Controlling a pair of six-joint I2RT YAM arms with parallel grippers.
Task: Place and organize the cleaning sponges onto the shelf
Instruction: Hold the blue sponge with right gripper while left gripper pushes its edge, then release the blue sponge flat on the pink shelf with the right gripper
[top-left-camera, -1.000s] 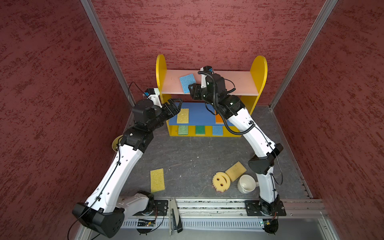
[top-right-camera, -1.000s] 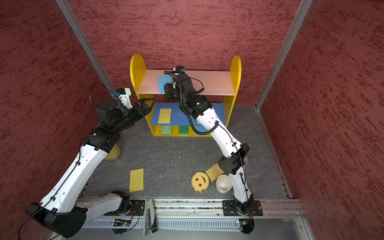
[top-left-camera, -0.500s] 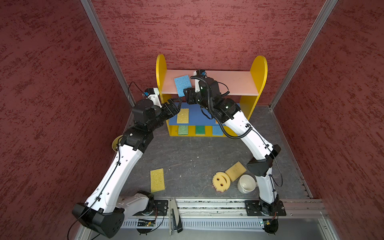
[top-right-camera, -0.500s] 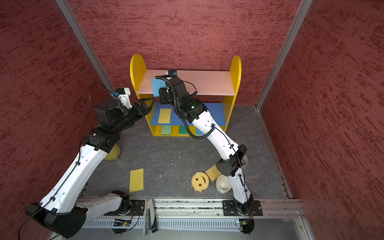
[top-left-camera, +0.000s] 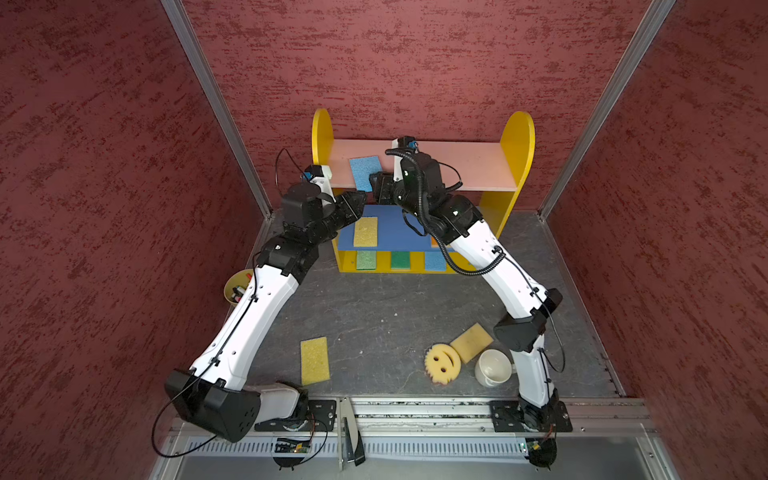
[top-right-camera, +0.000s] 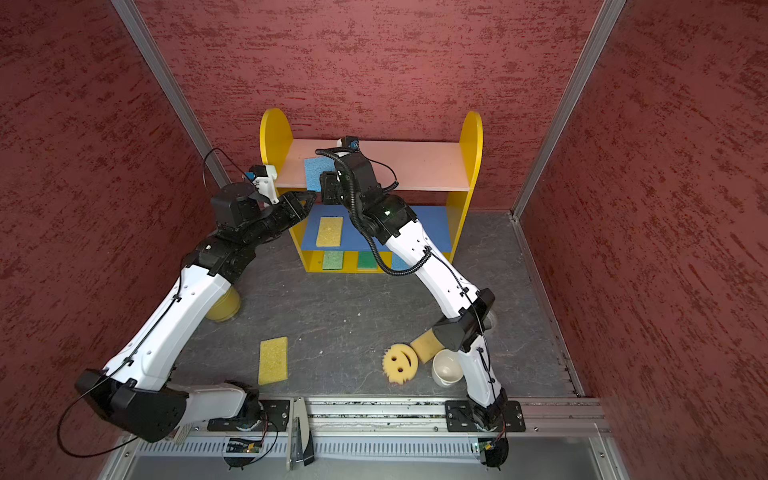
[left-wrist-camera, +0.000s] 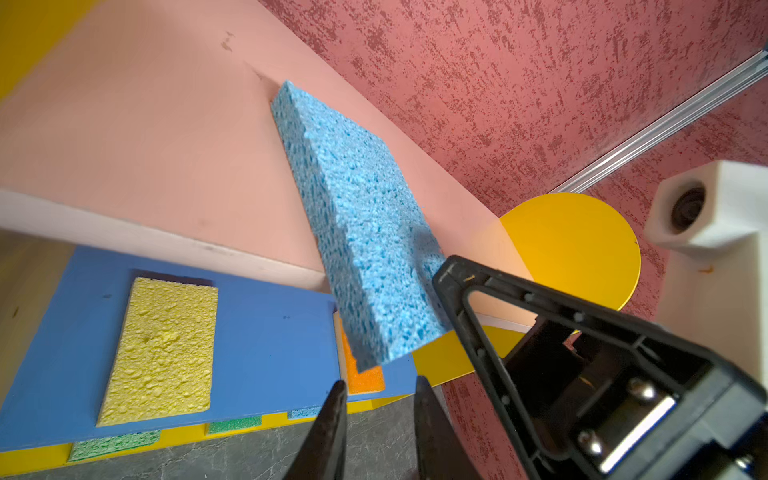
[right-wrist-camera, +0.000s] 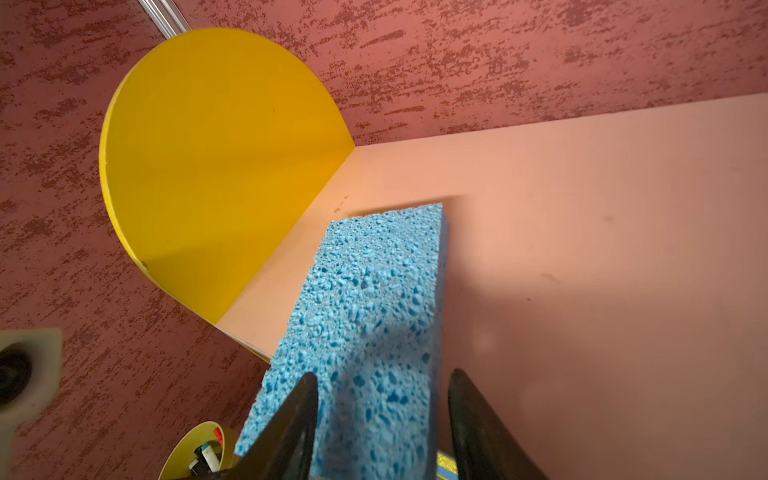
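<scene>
Sponges: nine total. Floor yellow sponge lies flat, left. My left gripper: fingers narrowly apart, empty. One shelf carries six: blue sponge, porous, tilted, far end on the pink top board, near end overhanging, at my part-open right gripper; yellow pad and orange pad on the blue board; light-green pad, green pad, blue pad on the base. Smiley sponge and tan sponge on the floor, right.
</scene>
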